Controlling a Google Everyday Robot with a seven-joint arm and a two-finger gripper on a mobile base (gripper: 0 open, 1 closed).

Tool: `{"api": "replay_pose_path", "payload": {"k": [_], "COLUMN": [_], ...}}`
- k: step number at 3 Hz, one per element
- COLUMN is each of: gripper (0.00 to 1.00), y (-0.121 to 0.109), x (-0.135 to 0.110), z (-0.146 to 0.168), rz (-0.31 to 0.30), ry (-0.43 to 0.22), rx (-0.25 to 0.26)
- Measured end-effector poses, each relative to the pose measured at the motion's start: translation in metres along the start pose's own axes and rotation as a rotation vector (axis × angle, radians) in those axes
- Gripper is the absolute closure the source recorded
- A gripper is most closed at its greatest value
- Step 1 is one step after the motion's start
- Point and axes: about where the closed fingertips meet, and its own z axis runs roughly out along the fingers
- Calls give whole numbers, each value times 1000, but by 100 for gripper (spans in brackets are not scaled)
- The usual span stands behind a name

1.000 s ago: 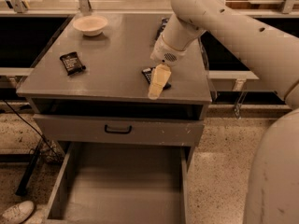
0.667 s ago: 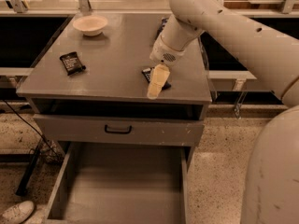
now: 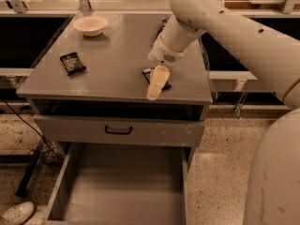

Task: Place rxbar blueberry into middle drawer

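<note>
The rxbar blueberry (image 3: 147,73), a dark flat bar, lies on the grey cabinet top (image 3: 117,64) near its front right, mostly covered by my gripper. My gripper (image 3: 156,84) hangs from the cream arm (image 3: 187,27) and points down at the bar, right over it; whether it touches the bar is hidden. The middle drawer (image 3: 122,191) is pulled out below, a wide grey tray with a bare floor, directly under the front of the cabinet.
A black-wrapped bar (image 3: 72,63) lies at the left of the top and a white bowl (image 3: 90,25) at the back left. A blue packet (image 3: 162,23) peeks out behind the arm. A shut drawer front with black handle (image 3: 118,131) sits above the open drawer. A shoe (image 3: 16,213) lies on the floor.
The gripper has shifted very slightly left and down over the bar. Nothing else has moved.
</note>
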Motion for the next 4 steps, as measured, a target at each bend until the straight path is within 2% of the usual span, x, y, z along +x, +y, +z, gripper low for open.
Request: {"api": "replay_pose_path", "payload": {"k": [1,2,3,4], "gripper": [0,0,0,2], "y": [-24,-24,-14,-13], "x": [0,0,3,3], "z": [-12,-12,5,6], "rz": [26,26,16,15], "ry": [-40,-40,-43,-43], "rx": [19,19,-16,-17]}}
